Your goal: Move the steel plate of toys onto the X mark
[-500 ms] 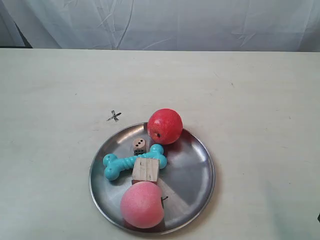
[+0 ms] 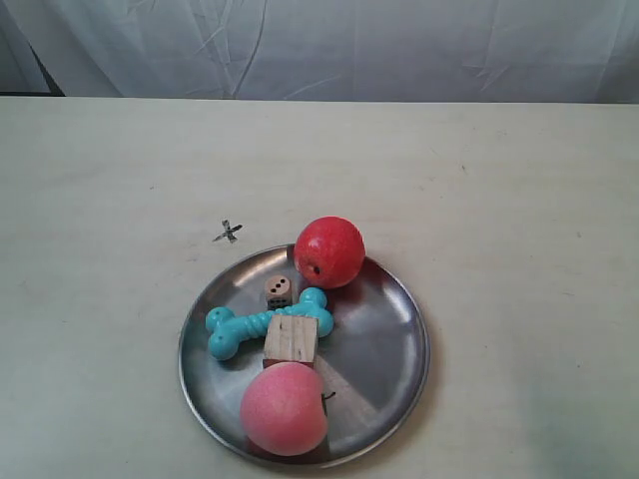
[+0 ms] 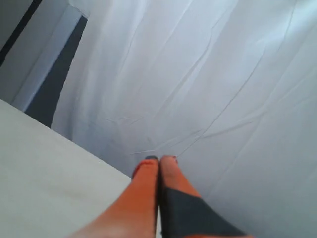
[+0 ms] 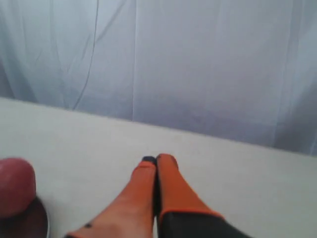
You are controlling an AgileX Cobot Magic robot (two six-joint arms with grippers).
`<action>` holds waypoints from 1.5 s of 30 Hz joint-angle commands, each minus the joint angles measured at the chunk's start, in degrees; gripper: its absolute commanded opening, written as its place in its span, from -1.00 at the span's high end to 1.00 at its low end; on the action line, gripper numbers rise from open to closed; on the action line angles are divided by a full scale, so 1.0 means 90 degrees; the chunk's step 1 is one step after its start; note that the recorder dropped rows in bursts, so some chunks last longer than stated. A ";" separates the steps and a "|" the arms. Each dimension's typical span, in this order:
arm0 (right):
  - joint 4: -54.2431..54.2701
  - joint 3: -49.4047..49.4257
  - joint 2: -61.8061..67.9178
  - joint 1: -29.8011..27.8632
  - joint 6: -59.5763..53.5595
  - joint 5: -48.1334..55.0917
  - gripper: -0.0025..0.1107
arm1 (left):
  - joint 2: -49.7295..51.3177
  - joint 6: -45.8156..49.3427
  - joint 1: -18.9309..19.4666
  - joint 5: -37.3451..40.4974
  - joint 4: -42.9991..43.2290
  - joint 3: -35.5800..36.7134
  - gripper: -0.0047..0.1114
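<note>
The steel plate [image 2: 384,339] lies on the table at the front of the exterior view. It carries a red apple [image 2: 329,250], a pink peach [image 2: 284,408], a turquoise bone [image 2: 235,330], a wooden block [image 2: 292,338] and a brown die [image 2: 279,290]. The X mark [image 2: 229,232] sits on the bare table just beyond the plate's rim, at the upper left. Neither arm appears in the exterior view. My left gripper [image 3: 159,158] is shut and empty, pointing past the table edge at the curtain. My right gripper [image 4: 156,158] is shut and empty above the table, with the red apple and plate rim [image 4: 42,220] at that view's edge.
A pale cloth-covered table [image 2: 499,200] stretches wide around the plate. A white curtain [image 2: 349,45] hangs behind its far edge, with a dark gap [image 3: 54,84] showing in the left wrist view.
</note>
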 commanded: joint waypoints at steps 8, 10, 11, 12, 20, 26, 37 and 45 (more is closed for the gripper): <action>0.0972 0.0008 -0.0033 -0.0028 0.4419 -0.3129 0.97 | -0.0024 -0.0653 -0.0059 -0.0293 -0.1495 -0.0075 0.92; 0.1396 0.0008 -0.0033 -0.0028 0.5863 -0.3060 0.97 | -0.0024 -0.0659 -0.0059 -0.0023 -0.1319 -0.0373 0.92; 0.1749 0.0008 -0.0033 -0.0028 0.5963 -0.3040 0.97 | -0.0024 -0.0646 -0.0059 0.0053 -0.1098 -0.0565 0.92; 0.1972 0.0008 -0.0033 -0.0028 0.5963 -0.3040 0.97 | -0.0024 -0.0646 -0.0059 0.0113 -0.0867 -0.0735 0.92; 0.2536 -0.1421 0.1138 -0.0028 0.4115 -0.0849 0.97 | 0.3126 -0.0646 -0.0059 0.2546 0.1038 -0.2991 0.92; 0.1754 -0.3820 0.4063 -0.0028 0.2775 0.2463 0.97 | 0.6210 0.1222 -0.0059 0.5135 0.1121 -0.5142 0.92; 0.5463 -0.3922 0.7779 -0.0028 -0.0889 0.3973 0.39 | 1.0165 0.3842 -0.0074 0.7273 -0.0433 -0.7590 0.81; 0.6931 -0.2674 0.7765 0.0777 -0.1164 0.2870 -0.06 | 1.2108 0.5698 -0.0425 0.7664 -0.1598 -0.8127 0.00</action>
